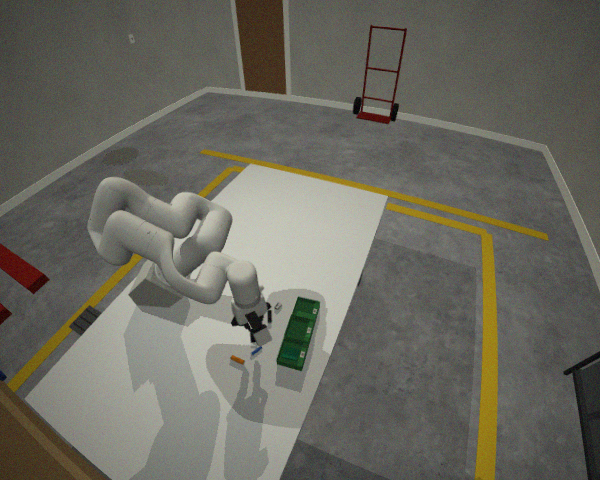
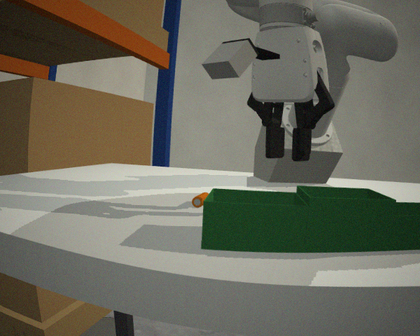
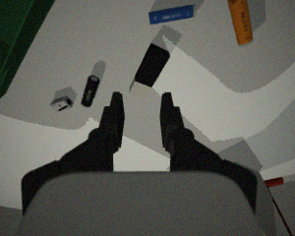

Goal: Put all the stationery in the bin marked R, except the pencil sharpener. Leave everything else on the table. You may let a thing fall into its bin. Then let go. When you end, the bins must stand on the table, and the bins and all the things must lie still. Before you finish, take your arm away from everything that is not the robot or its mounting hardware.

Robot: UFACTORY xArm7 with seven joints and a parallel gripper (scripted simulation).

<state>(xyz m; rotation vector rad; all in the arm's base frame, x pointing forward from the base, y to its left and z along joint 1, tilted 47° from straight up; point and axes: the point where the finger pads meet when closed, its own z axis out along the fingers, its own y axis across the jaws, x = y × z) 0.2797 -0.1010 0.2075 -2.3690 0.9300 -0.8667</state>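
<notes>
Above the desk (image 2: pixel 94 253), just beside the green bins (image 2: pixel 311 227), the hand (image 3: pixel 142 114) hangs with its two dark fingers part-way apart and nothing between them; it grips nothing that I can see. Seen from the wrist, the gap between the fingers lines up with a black, flat-sided block (image 3: pixel 151 65) lying on the desk right ahead of the tips, perhaps an eraser, though I can't be sure. Past it lie a blue bar (image 3: pixel 171 14) and an orange tube (image 3: pixel 240 21), likely a marker or glue stick. Off to one side sit a small dark cylinder (image 3: pixel 90 89) and a little grey box (image 3: pixel 63 97) with a slot, which could be the pencil sharpener. A thin red thing (image 3: pixel 273 182) peeks in at the frame's edge.

My guess is the arm is between carries, lining up its next pick. The R label isn't readable from where I stand now, so which compartment it marks I can't tell. Next it would need to drop straight down over the black block, straddle its narrow sides, clamp, lift, and carry it across to the bins without nudging the blue bar close by.
</notes>
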